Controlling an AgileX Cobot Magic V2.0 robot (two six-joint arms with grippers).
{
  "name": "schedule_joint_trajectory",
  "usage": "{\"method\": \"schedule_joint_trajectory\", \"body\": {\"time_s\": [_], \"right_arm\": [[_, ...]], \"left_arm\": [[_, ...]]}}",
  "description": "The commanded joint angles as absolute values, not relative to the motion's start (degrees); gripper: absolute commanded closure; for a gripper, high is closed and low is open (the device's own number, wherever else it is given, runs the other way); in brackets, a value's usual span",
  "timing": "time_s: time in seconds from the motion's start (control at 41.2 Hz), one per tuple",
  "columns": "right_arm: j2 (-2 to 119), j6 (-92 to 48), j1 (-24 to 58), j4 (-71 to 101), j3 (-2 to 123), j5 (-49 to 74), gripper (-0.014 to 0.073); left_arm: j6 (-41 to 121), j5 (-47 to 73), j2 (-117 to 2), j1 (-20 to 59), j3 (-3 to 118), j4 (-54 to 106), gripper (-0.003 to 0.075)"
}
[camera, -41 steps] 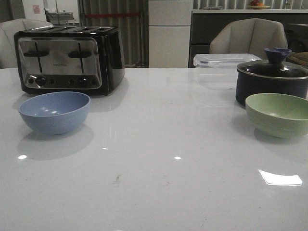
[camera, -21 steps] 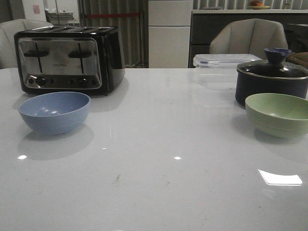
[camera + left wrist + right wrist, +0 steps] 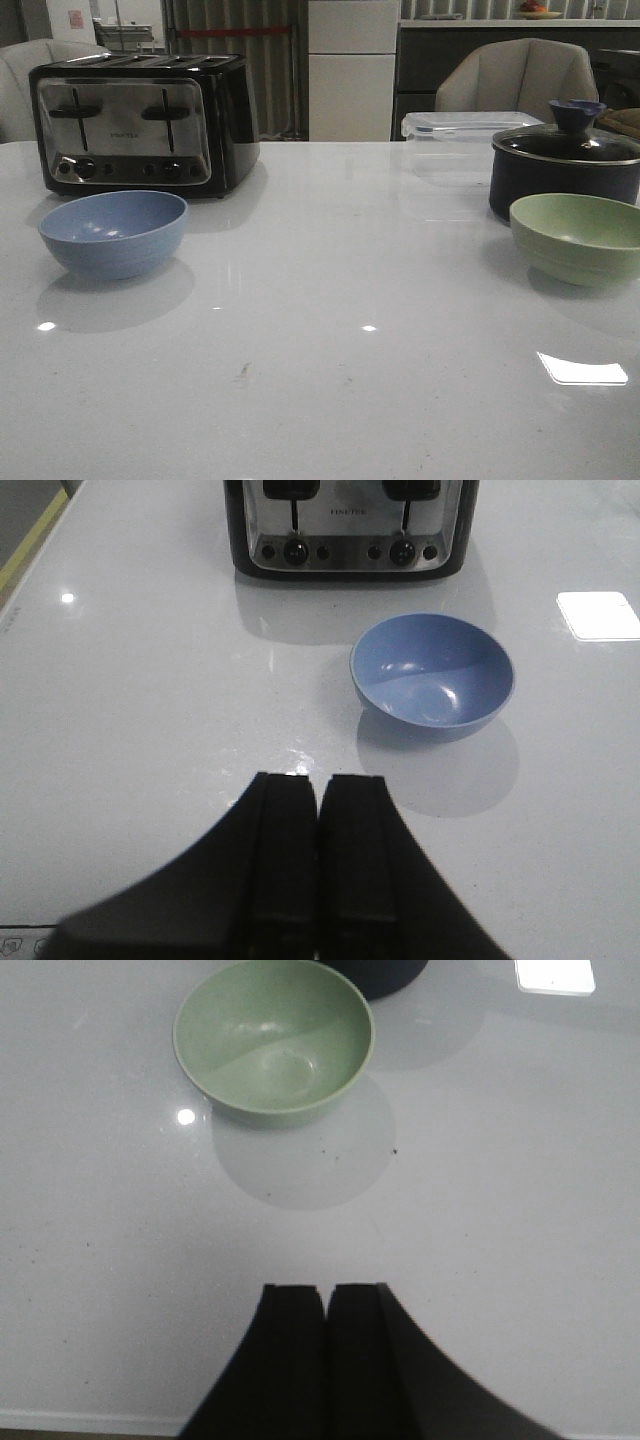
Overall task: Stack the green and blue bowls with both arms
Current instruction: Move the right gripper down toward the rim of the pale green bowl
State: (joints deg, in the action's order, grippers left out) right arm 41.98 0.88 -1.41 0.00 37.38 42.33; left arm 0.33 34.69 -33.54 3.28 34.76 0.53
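Toward the left edge of the white table (image 3: 330, 400), a black and silver toaster (image 3: 140, 122) is seen, and the blue bowl (image 3: 113, 233) is set upright just in front of it, empty. In the left wrist view, the left gripper (image 3: 320, 790) is held above bare tabletop, apart from that bowl, its two fingers pressed together on nothing. Toward the far right corner a clear plastic box (image 3: 465, 140) and a dark lidded pot (image 3: 565, 170) are placed. By the right edge, the green bowl (image 3: 578, 238) is set upright just before the pot. The right gripper (image 3: 327, 1300) is likewise closed and empty, short of the green bowl.
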Motion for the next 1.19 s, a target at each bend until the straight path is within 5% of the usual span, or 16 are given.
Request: {"method": "schedule_joint_trajectory", "body": {"time_s": [0.0,0.121,0.243,0.34,0.631,1.165], "right_arm": [[43.9,0.8,-1.6,-0.4,39.0,39.7,0.0552],[45.8,0.8,-1.6,-0.5,39.0,39.8,0.0358],[46.9,0.8,-1.6,-0.5,39.0,39.7,0.0076],[47.8,0.8,-1.6,-0.5,39.0,39.7,-0.0036],[54.0,3.7,-2.0,-0.5,41.8,39.9,-0.0027],[82.6,-5.8,-12.2,12.5,60.6,40.6,-0.0027]], "left_arm": [[0.0,30.5,-35.5,3.6,36.3,1.0,0.0619],[0.0,30.6,-37.3,3.6,36.3,1.0,0.0548],[0.0,30.4,-38.6,3.6,36.3,1.0,0.0325],[0.0,30.0,-39.6,3.6,36.3,1.0,0.0185],[3.1,28.5,-40.7,5.0,36.3,3.3,0.0171],[6.7,28.4,-40.7,24.2,36.3,4.0,0.0171]]}}
